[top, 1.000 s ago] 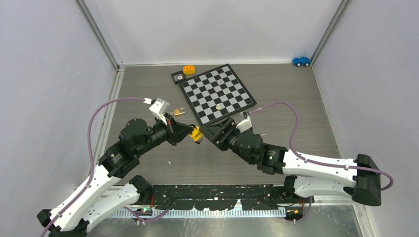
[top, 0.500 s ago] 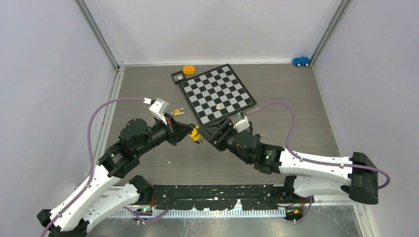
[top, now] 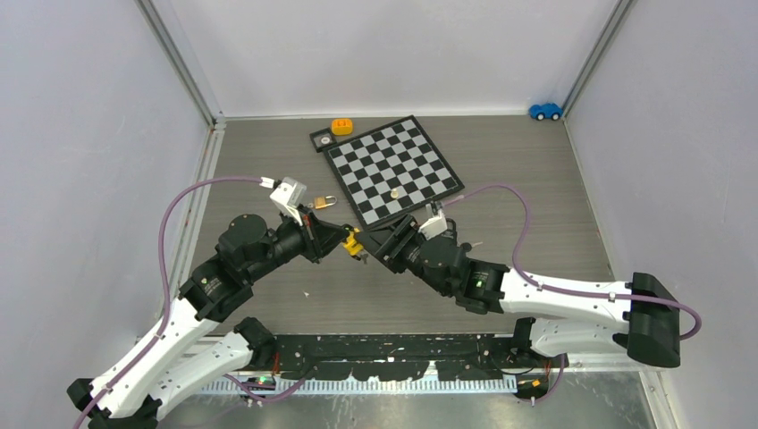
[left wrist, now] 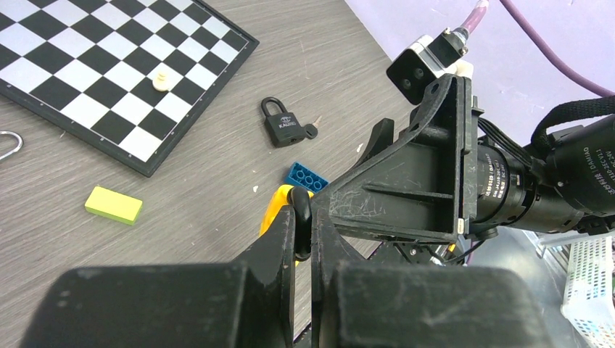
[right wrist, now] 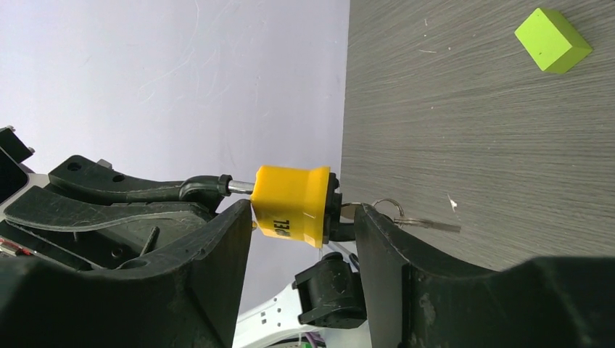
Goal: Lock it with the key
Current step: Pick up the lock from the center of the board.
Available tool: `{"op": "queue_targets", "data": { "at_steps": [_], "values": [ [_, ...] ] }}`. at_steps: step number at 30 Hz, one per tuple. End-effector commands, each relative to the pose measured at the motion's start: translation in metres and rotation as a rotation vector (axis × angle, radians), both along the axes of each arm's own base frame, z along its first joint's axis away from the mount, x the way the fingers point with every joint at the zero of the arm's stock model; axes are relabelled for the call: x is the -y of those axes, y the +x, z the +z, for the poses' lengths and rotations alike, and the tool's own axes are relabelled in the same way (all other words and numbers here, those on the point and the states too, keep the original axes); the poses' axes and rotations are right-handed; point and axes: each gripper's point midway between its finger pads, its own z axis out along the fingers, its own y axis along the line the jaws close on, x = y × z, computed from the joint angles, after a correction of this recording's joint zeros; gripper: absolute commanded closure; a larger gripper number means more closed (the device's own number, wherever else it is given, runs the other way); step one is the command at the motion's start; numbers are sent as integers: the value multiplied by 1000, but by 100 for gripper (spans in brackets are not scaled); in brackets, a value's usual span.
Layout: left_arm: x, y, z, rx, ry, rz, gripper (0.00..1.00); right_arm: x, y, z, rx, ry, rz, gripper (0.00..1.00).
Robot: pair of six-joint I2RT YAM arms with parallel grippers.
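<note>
My left gripper [left wrist: 302, 226] is shut on the silvery shackle of a yellow padlock [left wrist: 274, 212] and holds it above the table, between the two arms in the top view [top: 355, 241]. In the right wrist view the padlock [right wrist: 290, 203] lies sideways. A silvery key [right wrist: 349, 212] sits in its base, with a ring and a spare key [right wrist: 428, 225] hanging off. My right gripper [right wrist: 304, 214] is open, its jaws straddling the padlock body and the key's head. It also shows in the top view [top: 374, 246].
A chessboard [top: 393, 170] with a small pawn lies behind the grippers. A brass padlock [top: 324, 203] lies by its near left corner. A black padlock [left wrist: 283, 127], a blue brick [left wrist: 308, 176] and a yellow-green block [left wrist: 113, 204] lie on the table below. A blue toy car [top: 544, 111] is far right.
My right arm has slid left, bringing its open jaws around the yellow padlock. The left gripper has kept its hold and barely moved.
</note>
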Motion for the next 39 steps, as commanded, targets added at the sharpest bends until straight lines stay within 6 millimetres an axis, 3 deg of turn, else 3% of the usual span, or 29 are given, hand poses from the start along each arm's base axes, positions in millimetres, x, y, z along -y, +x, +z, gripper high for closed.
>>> {"op": "queue_targets", "data": {
  "at_steps": [1,9,15,19,36,39],
  "values": [
    [2,0,42,95,-105,-4,100,-8,4,34,31,95,-12,42],
    [1,-1,40,96,-105,-5,100,-14,4,34,32,96,3,54],
    [7,-8,31,119,-47,-78,100,-14,1,39,29,110,18,91],
    [10,-12,21,118,11,-128,100,-15,-4,52,24,135,41,99],
    [14,-29,-17,28,24,-199,100,-9,-12,109,56,381,77,100],
    [13,-31,-18,27,19,-202,100,-12,-15,110,68,358,104,99]
  ]
}}
